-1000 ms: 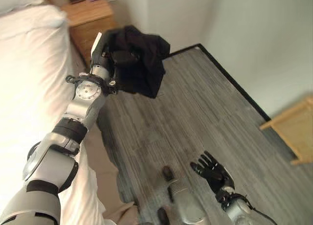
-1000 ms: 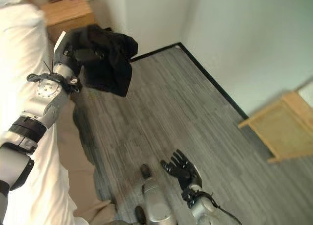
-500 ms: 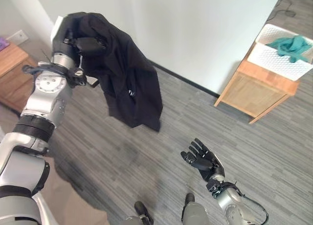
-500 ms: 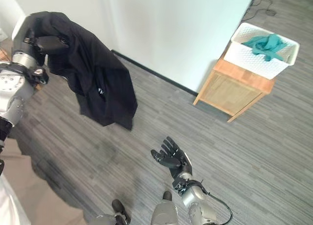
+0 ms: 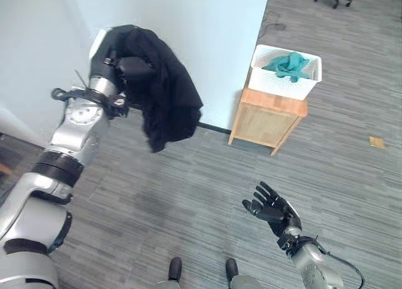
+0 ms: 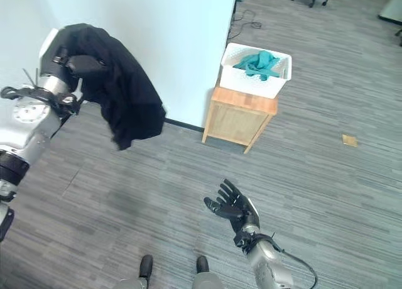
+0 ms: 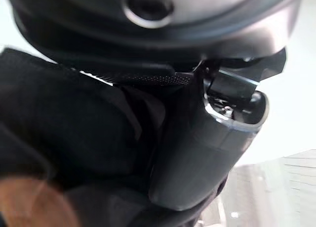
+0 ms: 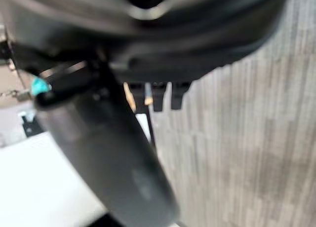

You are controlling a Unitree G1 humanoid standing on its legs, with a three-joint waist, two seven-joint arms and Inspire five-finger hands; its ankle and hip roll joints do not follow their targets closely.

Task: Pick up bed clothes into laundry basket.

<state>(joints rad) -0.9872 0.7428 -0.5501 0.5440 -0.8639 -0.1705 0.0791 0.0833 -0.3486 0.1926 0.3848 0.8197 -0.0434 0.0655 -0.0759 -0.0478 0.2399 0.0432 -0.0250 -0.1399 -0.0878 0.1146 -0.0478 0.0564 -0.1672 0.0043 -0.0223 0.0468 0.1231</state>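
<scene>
Black garment [image 5: 164, 97] is held raised at far left, left hand [image 5: 122, 63] curled round it, cloth hanging over grey floor [image 5: 188, 195]. Right hand [image 5: 273, 208] is spread open, empty, near right. White laundry basket [image 5: 286, 72], teal cloth [image 5: 287, 64] inside, is seen on wooden stand [image 5: 269, 117], far right of the garment, well apart.

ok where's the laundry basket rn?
The white laundry basket sits on a small wooden table against the wall, ahead and right of the raised left hand, with teal cloth already inside.
</scene>
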